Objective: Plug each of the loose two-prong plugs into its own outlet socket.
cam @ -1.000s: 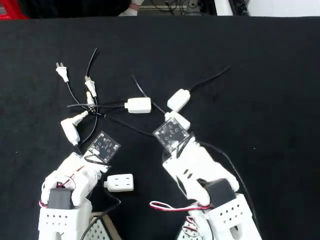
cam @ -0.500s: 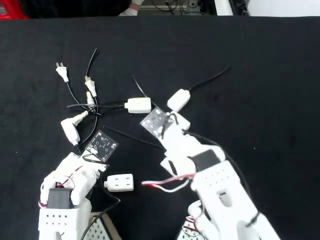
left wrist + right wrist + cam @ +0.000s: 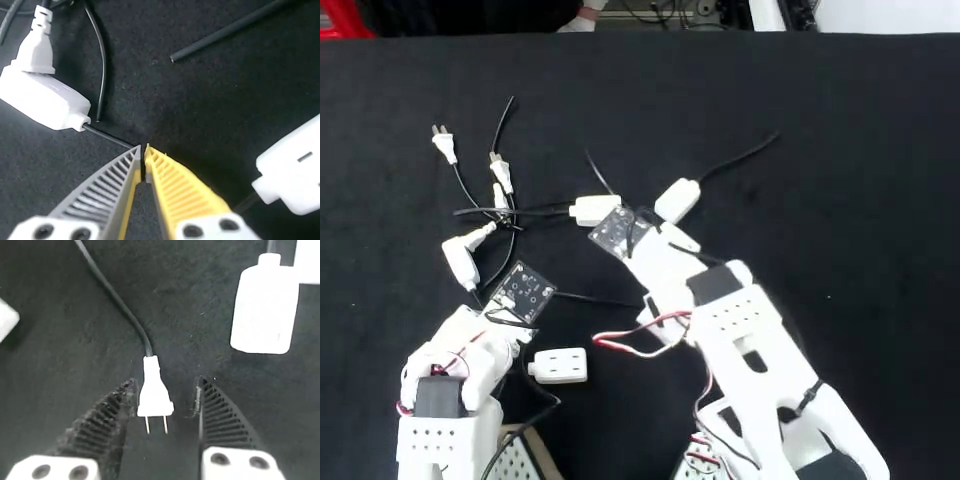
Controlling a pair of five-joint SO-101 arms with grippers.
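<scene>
Between the spread jaws of the right gripper [image 3: 164, 384] lies a small white two-prong plug [image 3: 154, 397], ungripped; closing squarely on its body looks next. Left gripper [image 3: 143, 150] pressed together, empty.

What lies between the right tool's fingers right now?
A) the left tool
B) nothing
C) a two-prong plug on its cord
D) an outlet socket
C: the right wrist view shows a white two-prong plug lying between the open fingers of the right tool, ungripped.
</scene>
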